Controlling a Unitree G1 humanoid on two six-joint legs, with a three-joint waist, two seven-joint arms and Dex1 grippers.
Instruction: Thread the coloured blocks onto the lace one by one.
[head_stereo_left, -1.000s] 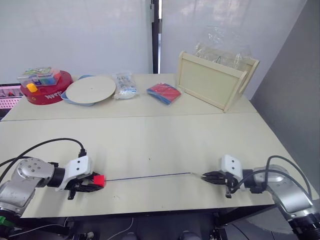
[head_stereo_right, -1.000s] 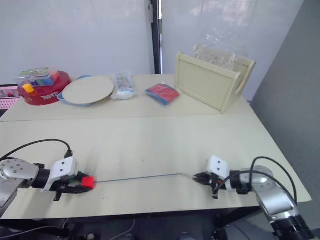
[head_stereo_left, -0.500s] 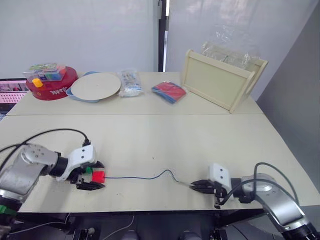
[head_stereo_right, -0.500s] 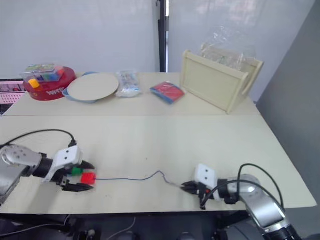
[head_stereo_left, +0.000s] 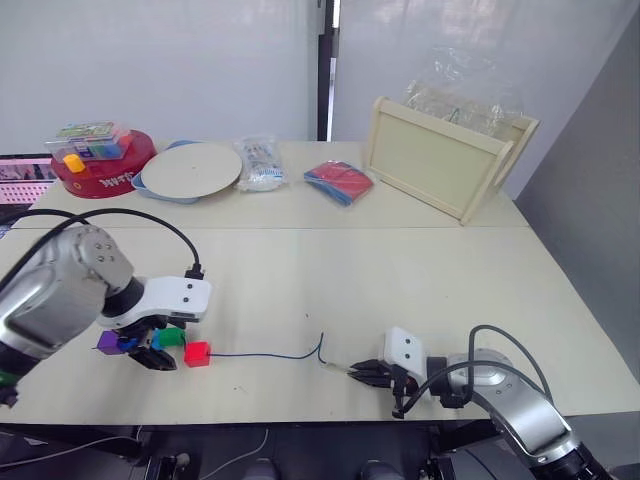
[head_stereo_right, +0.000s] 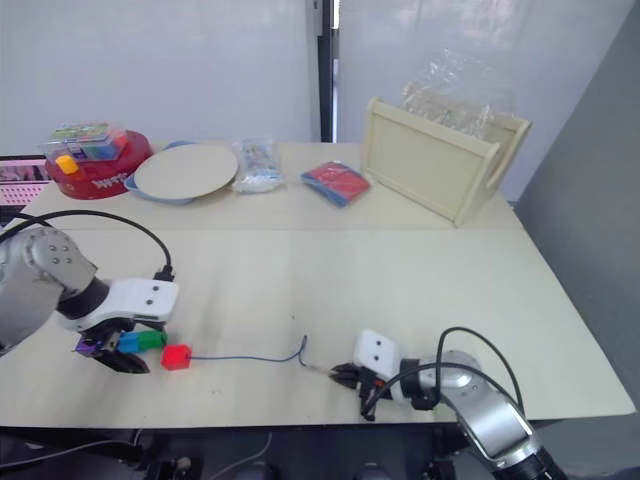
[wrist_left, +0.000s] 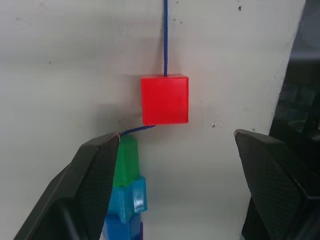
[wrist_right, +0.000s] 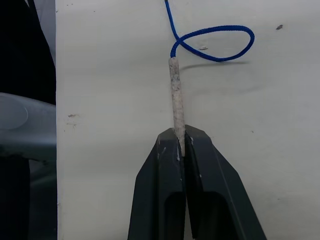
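- Lace work at a pale beige table (head_stereo_left: 420, 270): the thin dark-blue cord (head_stereo_left: 265, 354) lies slack on the tabletop, running from a red plastic cube (head_stereo_left: 197, 353) across to a small upright loop near the robot's right side.
- Right gripper (wrist_right: 180, 145), its two black fingers pressed together, pinches the cord's pale stiff needle-like tip (wrist_right: 175, 95); the tip sticks straight out ahead of the fingertips, and the blue loop curls just beyond it.
- Left gripper (wrist_left: 175, 145) stands wide apart and holds nothing, its black fingers (wrist_left: 95, 165) spread to either side of the red cube, which sits just ahead of them, not touched.
- Behind the cube, towards the left gripper, a green block (wrist_left: 127, 161), a light-blue block (wrist_left: 127, 196) and a darker blue block (wrist_left: 122, 229) sit in a row on the cord; a purple block (head_stereo_left: 108, 342) lies at the row's far end.
- Far side of the table: a red round tin (head_stereo_left: 100, 175), a cream round plate (head_stereo_left: 192, 170), a clear packet (head_stereo_left: 260, 165), a red-and-blue flat packet (head_stereo_left: 339, 183) and a pale wooden tray (head_stereo_left: 440, 160).
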